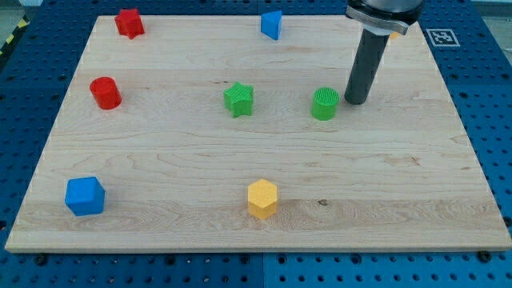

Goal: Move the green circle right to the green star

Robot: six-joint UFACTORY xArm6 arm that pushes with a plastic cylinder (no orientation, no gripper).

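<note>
The green circle (pixel 325 104), a short ribbed cylinder, stands right of the board's middle. The green star (pixel 238 99) lies to its left, about a hundred pixels away, on nearly the same row. My tip (pixel 356 101) is the lower end of the dark rod that comes down from the view's top right. It rests on the board just right of the green circle, with a small gap or bare contact; I cannot tell which.
A red star-like block (pixel 129 22) and a blue triangle (pixel 272 25) sit near the top edge. A red cylinder (pixel 105 93) is at the left. A blue cube (pixel 85 196) and a yellow hexagon (pixel 262 198) are near the wooden board's (pixel 416 184) bottom edge.
</note>
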